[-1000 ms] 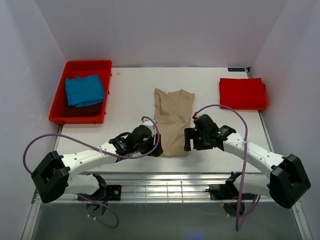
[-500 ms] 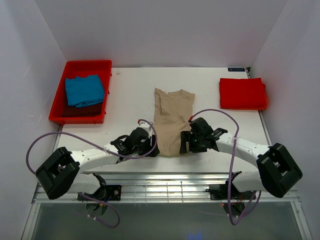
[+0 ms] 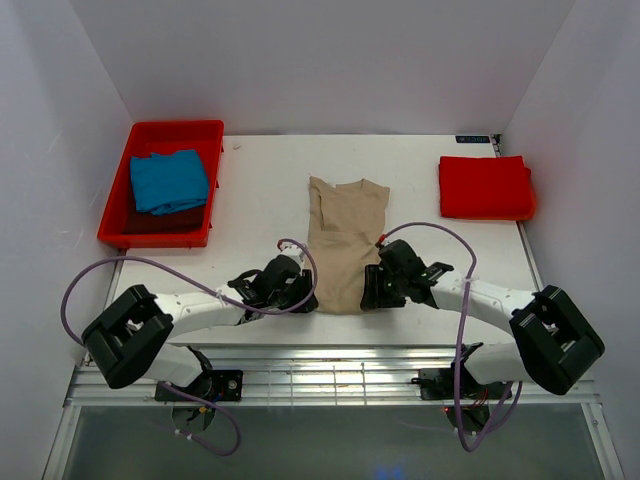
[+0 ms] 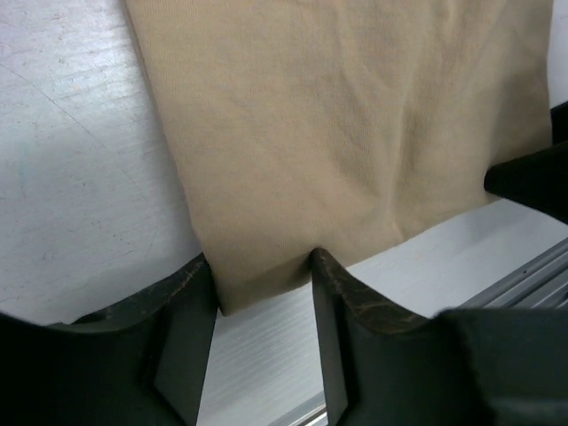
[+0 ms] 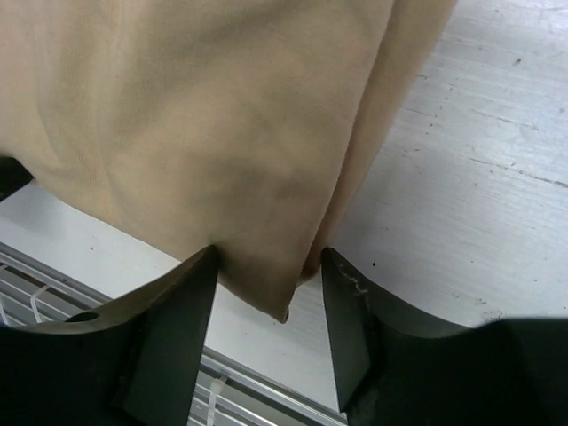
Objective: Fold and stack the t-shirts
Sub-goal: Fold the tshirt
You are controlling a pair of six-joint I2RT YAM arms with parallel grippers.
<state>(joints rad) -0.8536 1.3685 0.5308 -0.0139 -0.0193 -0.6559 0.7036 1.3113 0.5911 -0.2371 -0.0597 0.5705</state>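
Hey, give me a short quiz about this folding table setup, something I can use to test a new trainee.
1. True or false: the folded blue cloth t-shirt lies inside the rigid red plastic tray.
2. Fill in: the folded bright red cloth t-shirt lies at the far ___ corner of the white table, by the robot's own sides.
3. Pick one: the left gripper and the right gripper each straddle a near hem corner of which shirt? A) the blue one, B) the red one, C) the tan-beige cloth t-shirt spread in the middle.

Key: 1 true; 2 right; 3 C.
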